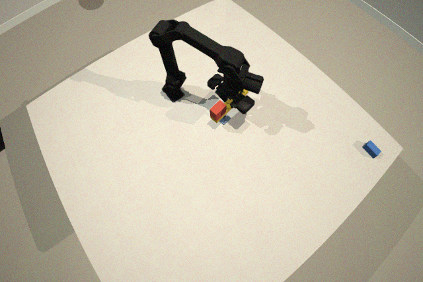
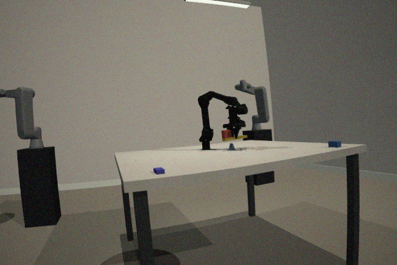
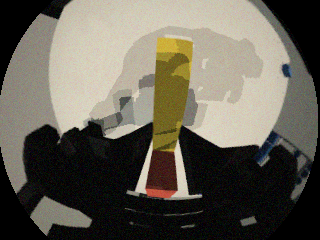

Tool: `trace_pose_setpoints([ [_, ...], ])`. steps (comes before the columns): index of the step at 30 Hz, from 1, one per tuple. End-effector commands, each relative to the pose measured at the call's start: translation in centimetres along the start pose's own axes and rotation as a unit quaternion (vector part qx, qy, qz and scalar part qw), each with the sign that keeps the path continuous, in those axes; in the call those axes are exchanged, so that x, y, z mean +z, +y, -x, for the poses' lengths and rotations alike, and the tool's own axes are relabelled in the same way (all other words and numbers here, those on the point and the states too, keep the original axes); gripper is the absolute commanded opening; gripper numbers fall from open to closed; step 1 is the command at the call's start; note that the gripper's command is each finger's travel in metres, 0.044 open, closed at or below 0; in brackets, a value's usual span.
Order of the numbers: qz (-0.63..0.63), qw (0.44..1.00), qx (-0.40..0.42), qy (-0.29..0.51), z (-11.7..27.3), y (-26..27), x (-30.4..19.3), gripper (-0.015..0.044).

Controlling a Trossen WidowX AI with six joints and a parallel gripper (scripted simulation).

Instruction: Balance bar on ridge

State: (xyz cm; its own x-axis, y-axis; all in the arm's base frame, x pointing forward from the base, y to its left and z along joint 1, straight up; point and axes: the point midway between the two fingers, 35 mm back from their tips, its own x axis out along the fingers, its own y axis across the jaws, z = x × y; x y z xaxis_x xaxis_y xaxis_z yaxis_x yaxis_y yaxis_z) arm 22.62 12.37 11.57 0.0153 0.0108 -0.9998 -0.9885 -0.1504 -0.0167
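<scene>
1. We see the black arm (image 1: 191,38) arch from its base near the middle of the white table (image 1: 170,186) and point its gripper (image 1: 235,100) downward.

2. We find the gripper clamped on the yellow bar (image 2: 234,138); its fingers stand part-way apart with the bar between them.

3. From the side view, we note that the bar hangs in the air above the table, roughly level, with a slight rise toward its right end.

4. We observe a red block (image 1: 217,109) on one end of the bar; in the side view this block (image 2: 226,133) sits on the bar's left end, just beside the gripper.

5. We locate the ridge (image 2: 231,147), a small blue-grey wedge standing on the table. In the side view it lies below the bar and apart from it, so the bar does not rest on it.

6. In the top view, we see part of the ridge (image 1: 224,120) peeking out just beside the red-weighted end of the bar (image 1: 218,117).

7. In the wrist view, we see the bar (image 3: 171,94) run straight away from the camera between the dark fingers, its near end red (image 3: 162,174).

8. We also mark a blue block (image 1: 371,148) near the table's far right edge, well apart from the arm, and a smaller violet block (image 2: 159,170) near the front edge in the side view.

9. We see two grey arms (image 2: 256,102) on dark pedestals standing off the table.
</scene>
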Motion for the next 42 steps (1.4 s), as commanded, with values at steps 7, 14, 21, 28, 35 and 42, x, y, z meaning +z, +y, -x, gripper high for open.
trace_pose_setpoints([
  [7,-0.001,1.0,-0.001,0.001,-1.6,0.0,-0.1,0.0],
  [14,-0.001,1.0,-0.001,0.001,-1.6,0.0,-0.1,0.0],
  [21,-0.001,1.0,-0.001,0.001,-1.6,0.0,-0.1,0.0],
  [28,-0.001,1.0,-0.001,0.001,-1.6,0.0,-0.1,0.0],
  [35,-0.001,1.0,-0.001,0.001,-1.7,0.0,-0.1,0.0],
  [42,-0.001,1.0,-0.001,0.001,-1.8,0.0,-0.1,0.0],
])
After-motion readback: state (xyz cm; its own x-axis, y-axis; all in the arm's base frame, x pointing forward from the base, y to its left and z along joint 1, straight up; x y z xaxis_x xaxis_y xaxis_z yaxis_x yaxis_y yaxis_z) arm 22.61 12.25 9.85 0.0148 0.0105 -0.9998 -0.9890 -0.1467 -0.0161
